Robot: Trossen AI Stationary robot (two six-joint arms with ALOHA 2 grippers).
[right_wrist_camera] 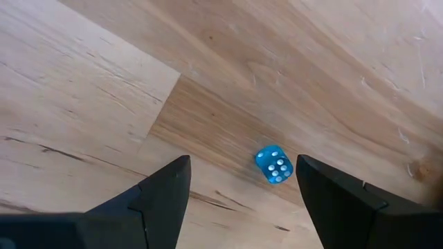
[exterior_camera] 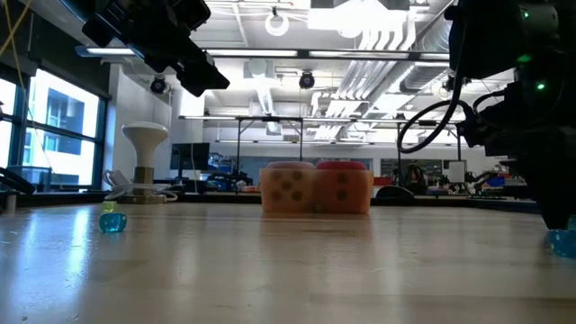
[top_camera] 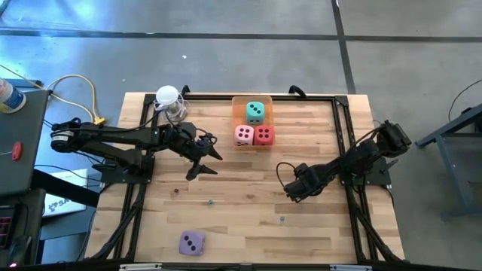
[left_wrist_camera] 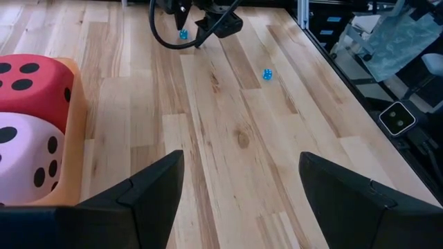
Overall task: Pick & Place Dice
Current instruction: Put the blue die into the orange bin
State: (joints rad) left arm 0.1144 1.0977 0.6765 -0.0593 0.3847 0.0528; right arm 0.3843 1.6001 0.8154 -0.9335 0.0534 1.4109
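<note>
Pale wood-plank table [top_camera: 248, 218] under both pincers' spread, empty fingers; bright workshop beyond.

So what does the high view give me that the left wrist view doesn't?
Only the high view shows the purple die alone near the table's front edge, the teal die in the tray, and the left gripper from outside. Only the left wrist view shows its open fingers up close. Both show the pink die beside the red die.
</note>
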